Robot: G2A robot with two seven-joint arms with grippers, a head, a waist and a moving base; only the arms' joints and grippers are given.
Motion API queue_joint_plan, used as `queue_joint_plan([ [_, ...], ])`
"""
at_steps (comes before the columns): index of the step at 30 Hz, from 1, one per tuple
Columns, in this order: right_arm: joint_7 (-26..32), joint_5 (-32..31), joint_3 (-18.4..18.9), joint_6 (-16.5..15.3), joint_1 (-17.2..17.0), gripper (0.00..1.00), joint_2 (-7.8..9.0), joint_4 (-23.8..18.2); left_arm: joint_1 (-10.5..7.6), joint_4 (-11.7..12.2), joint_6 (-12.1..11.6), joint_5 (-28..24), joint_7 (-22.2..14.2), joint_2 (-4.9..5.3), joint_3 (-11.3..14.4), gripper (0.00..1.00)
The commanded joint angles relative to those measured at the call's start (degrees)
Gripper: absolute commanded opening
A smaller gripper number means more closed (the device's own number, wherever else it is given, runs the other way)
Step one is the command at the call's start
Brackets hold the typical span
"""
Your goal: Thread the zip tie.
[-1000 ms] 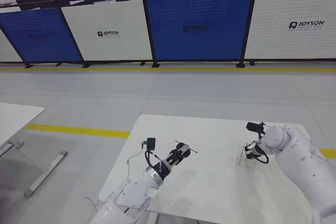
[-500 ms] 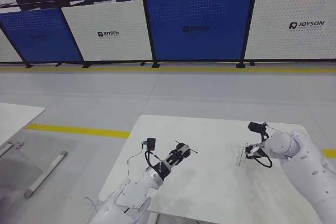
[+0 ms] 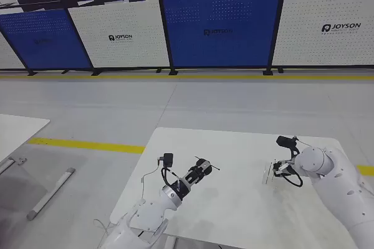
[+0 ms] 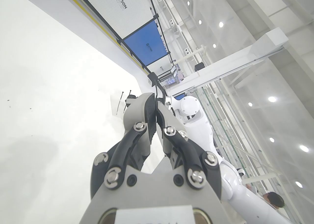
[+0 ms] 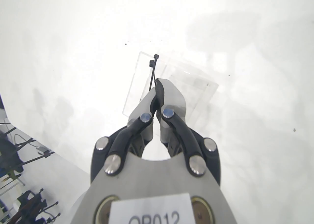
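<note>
At the tray [image 5: 196,82], right end effector [image 5: 157,85] as 0.5 s ago

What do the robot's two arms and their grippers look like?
Both arms are rounded white shells, the left arm and the right arm, with black cables looped at the wrists. The left gripper and the right gripper have grey metal fingers, black ribbed pads, black curved links and silver screws. Each base carries a white label.

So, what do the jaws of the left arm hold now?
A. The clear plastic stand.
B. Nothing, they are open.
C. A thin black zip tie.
C: the left gripper has its jaws shut on the zip tie, whose head sticks out past the tips.
</note>
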Motion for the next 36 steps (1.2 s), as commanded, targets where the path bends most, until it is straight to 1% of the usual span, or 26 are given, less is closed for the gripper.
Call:
queue_joint_plan([
  [1, -2.6, -0.2, 1.6, 0.0, -1.0, 0.00, 0.60, -1.5, 0.00, 0.0, 0.0, 0.0, 0.0, 0.00, 0.0, 0.00],
  [3, -4.7, -0.6, 3.9, -0.3, -2.9, 0.00, 1.65, -4.3, 0.00, 0.0, 0.0, 0.0, 0.0, 0.00, 0.0, 0.00],
  [4, -5.8, -0.9, 5.2, 0.2, -3.8, 0.00, 2.19, -5.5, 0.00, 0.0, 0.0, 0.0, 0.0, 0.00, 0.0, 0.00],
  [5, -7.3, -1.0, 7.1, 0.2, -5.5, 0.00, 2.93, -8.0, 0.00, 0.0, 0.0, 0.0, 0.0, 0.00, 0.0, 0.00],
  [6, -8.1, -0.8, 8.6, -0.4, -7.0, 0.00, 3.53, -10.1, 0.00, 0.0, 0.0, 0.0, 0.0, 0.00, 0.0, 0.00],
  [8, -9.8, -0.5, 12.2, -1.2, -10.4, 0.00, 4.84, -14.7, 0.00, 0.0, 0.0, 0.0, 0.0, 0.00, 0.0, 0.00],
  [9, -10.9, -0.4, 14.6, -1.7, -13.1, 0.00, 5.65, -18.2, 0.00, 0.0, 0.0, 0.0, 0.0, 0.00, 0.0, 0.00],
  [11, -11.4, 1.6, 18.2, -3.4, -17.1, 0.00, 6.65, -23.3, 0.00, 0.0, 0.0, 0.0, 0.0, 0.00, 0.0, 0.00],
  [12, -11.4, 2.2, 18.8, -3.7, -17.8, 0.00, 6.80, -24.0, 0.00, 0.0, 0.0, 0.0, 0.0, 0.00, 0.0, 0.00],
  [28, -11.4, 2.2, 18.8, -3.7, -17.8, 0.00, 6.80, -24.0, 0.00, 0.0, 0.0, 0.0, 0.0, 0.00, 0.0, 0.00],
  [29, -13.7, 2.4, 19.2, -4.0, -18.5, 0.00, 6.78, -24.6, 0.00, 0.0, 0.0, 0.0, 0.0, 0.00, 0.0, 0.00],
  [31, -18.1, 3.4, 20.6, -6.0, -20.3, 0.00, 6.91, -26.4, 0.00, 0.0, 0.0, 0.0, 0.0, 0.00, 0.0, 0.00],
  [32, -21.4, 3.8, 21.8, -8.1, -22.0, 0.00, 7.09, -28.1, 0.00, 0.0, 0.0, 0.0, 0.0, 0.00, 0.0, 0.00],
  [34, -27.1, 3.9, 24.0, -10.4, -25.1, 0.00, 7.40, -31.6, 0.00, 0.0, 0.0, 0.0, 0.0, 0.00, 0.0, 0.00],
  [36, -29.9, 5.0, 25.7, -13.0, -28.3, 0.00, 7.66, -35.8, 0.00, 0.0, 0.0, 0.0, 0.0, 0.00, 0.0, 0.00],
])
